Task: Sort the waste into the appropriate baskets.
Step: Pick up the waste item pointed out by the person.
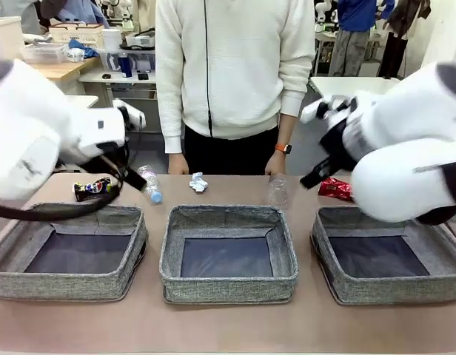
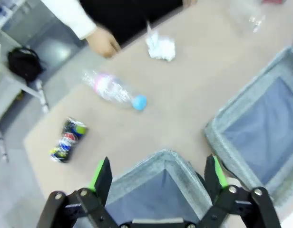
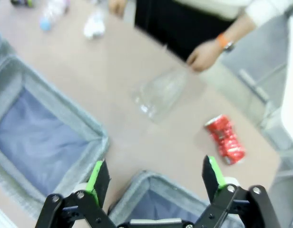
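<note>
Along the near side of the bench point(image 1: 228, 329) three grey woven baskets sit in a row: the left basket point(image 1: 65, 285), the middle basket point(image 1: 228, 290) and the right basket point(image 1: 394, 290), each showing a dark floor. Beyond them, toward the far edge, five pieces of waste lie on the bench top, all outside the baskets. From left to right they are:

- a crushed dark can point(image 1: 92, 189) on its side behind the left basket
- a clear bottle point(image 1: 149, 183) lying down, its blue cap toward the near side
- a crumpled paper wad point(image 1: 198, 182) behind the middle basket
- a clear cup point(image 1: 277, 191)
- a crushed red can point(image 1: 334, 188) behind the right basket, partly hidden by the right arm

A person point(image 1: 235, 66) in a white top stands at the far side with two hands at the bench edge. The hand on the left point(image 1: 178, 164) is near the paper wad, and the hand on the right point(image 1: 275, 164) is just beside the cup.

Two tools are up over the baskets. The left tool point(image 2: 158, 168) hangs above the far right corner of the left basket, its green-padded fingers wide apart with nothing between them. The right tool point(image 3: 156, 173) hangs above the far left corner of the right basket, fingers likewise spread and holding nothing.
</note>
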Controlling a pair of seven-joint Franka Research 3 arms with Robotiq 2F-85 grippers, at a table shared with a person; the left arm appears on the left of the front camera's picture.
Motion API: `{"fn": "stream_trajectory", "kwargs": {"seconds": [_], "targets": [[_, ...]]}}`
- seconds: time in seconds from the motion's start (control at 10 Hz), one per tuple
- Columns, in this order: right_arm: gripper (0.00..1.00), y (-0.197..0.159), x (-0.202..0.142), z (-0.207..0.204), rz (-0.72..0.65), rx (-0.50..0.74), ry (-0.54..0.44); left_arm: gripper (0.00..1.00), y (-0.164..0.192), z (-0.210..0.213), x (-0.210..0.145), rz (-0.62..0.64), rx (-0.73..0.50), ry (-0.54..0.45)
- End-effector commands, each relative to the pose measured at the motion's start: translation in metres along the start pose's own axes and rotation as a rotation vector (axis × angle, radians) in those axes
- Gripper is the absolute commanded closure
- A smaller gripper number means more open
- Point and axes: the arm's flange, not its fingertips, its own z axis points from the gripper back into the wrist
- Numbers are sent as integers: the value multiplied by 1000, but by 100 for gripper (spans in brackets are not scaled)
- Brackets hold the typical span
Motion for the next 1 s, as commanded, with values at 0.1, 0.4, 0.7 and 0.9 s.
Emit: {"fn": "stream_trajectory", "kwargs": {"seconds": [0.1,0.4,0.7,0.9], "targets": [[0,23,-77,110,-22,-8,-2,0,-8,123,-30,-49,39,-29],[0,-4,-3,118,-54,-39,-4,0,-4,135,-5,3,12,-45],[0,-32,-30,89,-227,129,62,0,42,91,-30,162,-345,118],[0,-54,-86,84,-368,343,-38,0,96,92,-87,352,-639,7]]}}
